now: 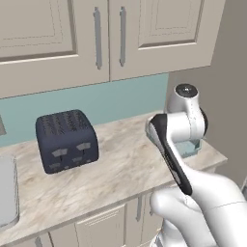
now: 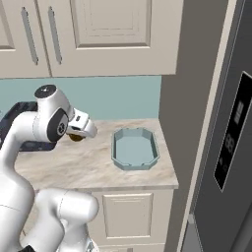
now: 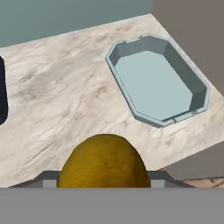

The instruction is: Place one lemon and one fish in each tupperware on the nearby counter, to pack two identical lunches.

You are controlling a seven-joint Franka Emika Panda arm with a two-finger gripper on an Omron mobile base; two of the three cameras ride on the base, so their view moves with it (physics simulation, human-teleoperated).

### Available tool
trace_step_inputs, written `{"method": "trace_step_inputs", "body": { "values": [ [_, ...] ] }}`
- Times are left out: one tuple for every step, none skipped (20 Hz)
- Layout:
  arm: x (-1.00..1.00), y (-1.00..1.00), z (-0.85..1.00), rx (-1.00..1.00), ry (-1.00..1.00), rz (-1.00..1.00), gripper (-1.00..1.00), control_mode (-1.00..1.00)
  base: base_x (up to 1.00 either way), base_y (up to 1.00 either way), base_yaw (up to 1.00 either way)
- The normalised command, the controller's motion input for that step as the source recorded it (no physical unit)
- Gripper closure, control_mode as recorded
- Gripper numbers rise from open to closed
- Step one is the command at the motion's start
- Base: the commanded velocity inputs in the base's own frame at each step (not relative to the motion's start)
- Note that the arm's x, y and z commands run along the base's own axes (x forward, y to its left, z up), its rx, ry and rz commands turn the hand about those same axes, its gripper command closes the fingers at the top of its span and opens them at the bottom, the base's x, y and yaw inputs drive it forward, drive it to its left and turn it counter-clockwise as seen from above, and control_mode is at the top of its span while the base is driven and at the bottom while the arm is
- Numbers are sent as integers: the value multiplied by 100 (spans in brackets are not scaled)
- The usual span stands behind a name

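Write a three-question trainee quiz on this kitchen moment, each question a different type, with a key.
1. True or false: the blue-grey tupperware already holds a fish.
2. What does the gripper carry? A) lemon B) fish C) nothing
3. Fill in: the dark toaster stands on the ____.

Key: 1 false, it lies empty. 2 A. 3 counter.

Bare counter [image 3: 65,100] lies open between the navy toaster [image 1: 66,140] and the blue-grey tupperware [image 3: 158,83], whose right side is hemmed by 1 tall wall panel [image 2: 189,93].
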Motion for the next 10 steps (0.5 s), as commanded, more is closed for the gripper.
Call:
{"method": "trace_step_inputs", "body": {
  "values": [
    [39,-100,-14,3,0,-22,100,-100,0,0,0],
    [36,-100,-16,3,0,-23,100,-100,0,0,0],
    [40,-100,-19,4,1,-24,100,-100,0,0,0],
    [45,-100,-19,4,3,-25,100,-100,0,0,0],
    [49,-100,-18,5,4,-23,100,-100,0,0,0],
    [60,-73,-10,1,2,-16,100,-100,0,0,0],
    [84,-28,-8,0,3,-8,100,-100,0,0,0],
    [100,-8,-19,0,7,-2,100,-100,0,0,0],
    [100,-6,-31,0,9,-1,100,-100,0,0,0],
    [100,-8,-41,0,9,-1,100,-100,0,0,0]
  ]
}}
